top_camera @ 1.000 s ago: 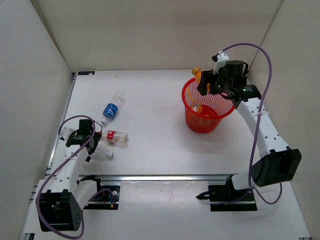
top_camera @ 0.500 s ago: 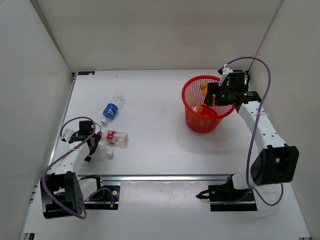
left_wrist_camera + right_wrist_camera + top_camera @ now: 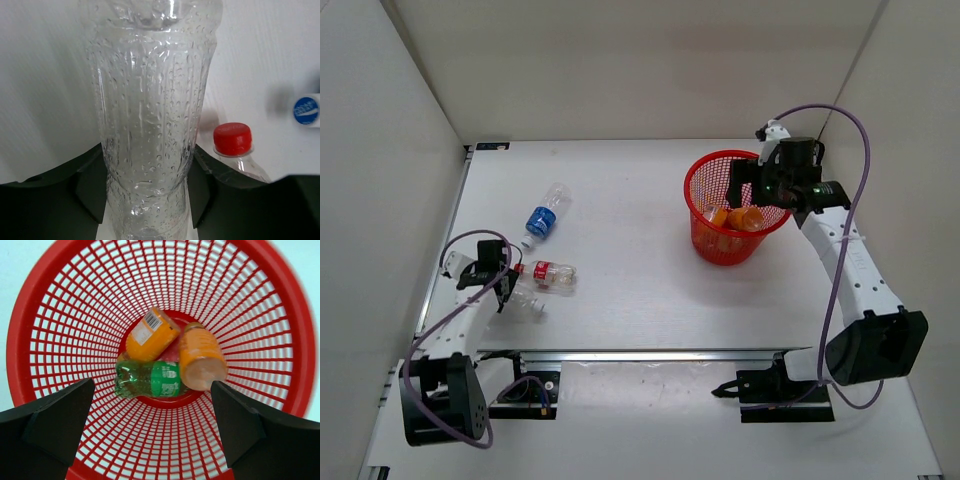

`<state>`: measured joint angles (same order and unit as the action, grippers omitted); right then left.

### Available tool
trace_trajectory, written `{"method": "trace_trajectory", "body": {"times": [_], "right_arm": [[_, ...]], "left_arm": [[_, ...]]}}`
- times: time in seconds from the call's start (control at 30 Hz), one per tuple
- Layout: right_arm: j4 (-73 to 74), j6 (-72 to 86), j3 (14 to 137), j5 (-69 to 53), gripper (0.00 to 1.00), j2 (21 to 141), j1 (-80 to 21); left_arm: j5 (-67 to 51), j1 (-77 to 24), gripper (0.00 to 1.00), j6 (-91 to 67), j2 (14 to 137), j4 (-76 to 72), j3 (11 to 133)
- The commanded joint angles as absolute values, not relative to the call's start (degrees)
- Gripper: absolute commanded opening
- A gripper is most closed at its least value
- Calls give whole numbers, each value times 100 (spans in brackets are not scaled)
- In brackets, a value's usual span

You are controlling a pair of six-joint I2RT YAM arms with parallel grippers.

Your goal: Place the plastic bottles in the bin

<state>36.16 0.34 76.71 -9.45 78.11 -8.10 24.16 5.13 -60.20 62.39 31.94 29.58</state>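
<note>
Over on the left side of the white counter (image 3: pixel 640 290), the left pincer (image 3: pixel 503 288) is clamped around the plain clear plastic bottle (image 3: pixel 527 304). In the left wrist view its dark fingers (image 3: pixel 92 192) are pressed against both sides of the ribbed, droplet-covered body. Whether that bottle is lifted off the counter can't be told.

Just beside it, the clear bottle with the red label and red cap (image 3: pixel 552 273) is laid on its side, cap pointed toward the left arm. Farther back, the clear blue-labelled bottle (image 3: pixel 542 217) is laid on its side too, well apart from the other two.

On the right, the round red plastic mesh bin (image 3: pixel 705 170) is stood upright on the counter. The right pincer (image 3: pixel 747 190) is held over its opening with the jaws spread wide and nothing between them. Three bottles are seen at the bottom in the right wrist view: a labelled orange bottle (image 3: pixel 150 335), a second orange bottle (image 3: pixel 200 357) and a green bottle (image 3: pixel 150 380) laid across below them, touching both.
</note>
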Motion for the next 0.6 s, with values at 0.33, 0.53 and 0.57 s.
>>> {"method": "trace_trajectory", "body": {"times": [0.33,0.53,0.57], "right_arm": [[4175,-26,7656,-246,99,6277,-27],[4745,527,6988,-17,99,5538,316],[4842,571,6926,-9,99,5424,343]], "left_arm": [[3532,-508,37,-4809,5069,3719,5263],[3620,-2983,38,-3800,6754,2103,7091],[3682,-3354,38,-3579,7255,1831,7580]]}}
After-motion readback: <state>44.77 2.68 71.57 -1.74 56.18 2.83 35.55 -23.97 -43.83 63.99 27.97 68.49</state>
